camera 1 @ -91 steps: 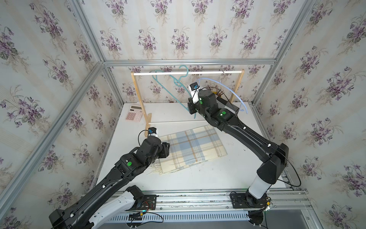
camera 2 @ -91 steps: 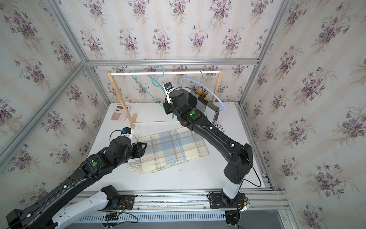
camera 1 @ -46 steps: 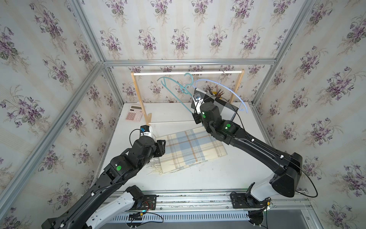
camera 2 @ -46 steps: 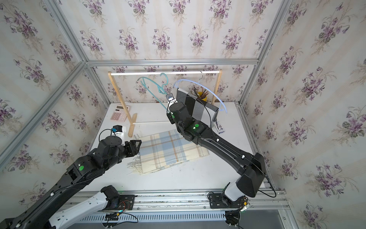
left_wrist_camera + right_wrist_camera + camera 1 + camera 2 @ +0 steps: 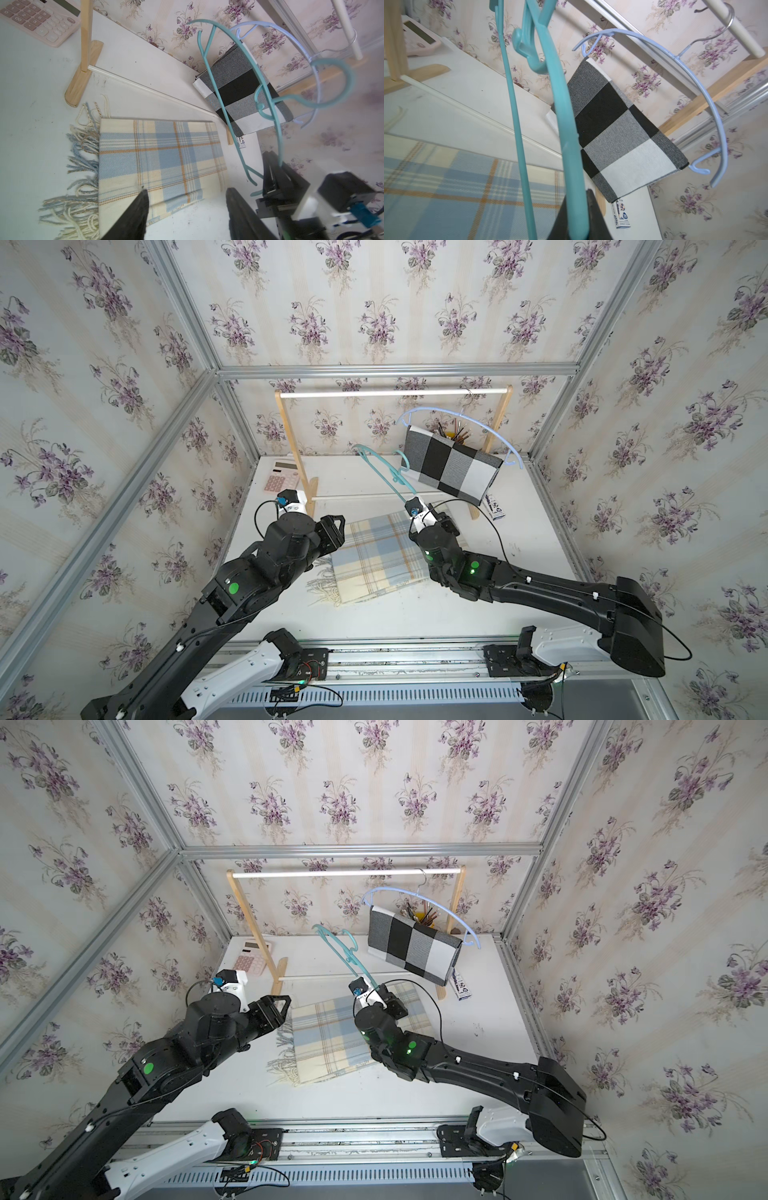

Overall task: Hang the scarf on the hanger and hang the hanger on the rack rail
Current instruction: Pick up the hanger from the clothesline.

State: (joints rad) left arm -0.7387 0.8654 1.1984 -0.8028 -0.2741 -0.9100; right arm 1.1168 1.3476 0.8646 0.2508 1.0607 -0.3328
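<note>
Holding the hanger near the scarf
Our right pincer clamps it so our left pincer, parted and empty, can drape cloth.

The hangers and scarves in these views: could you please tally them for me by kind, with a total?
Hangers: 2 (teal hanger, lilac hanger)
Scarves: 2 (plaid scarf, checked scarf)
Total: 4
</note>
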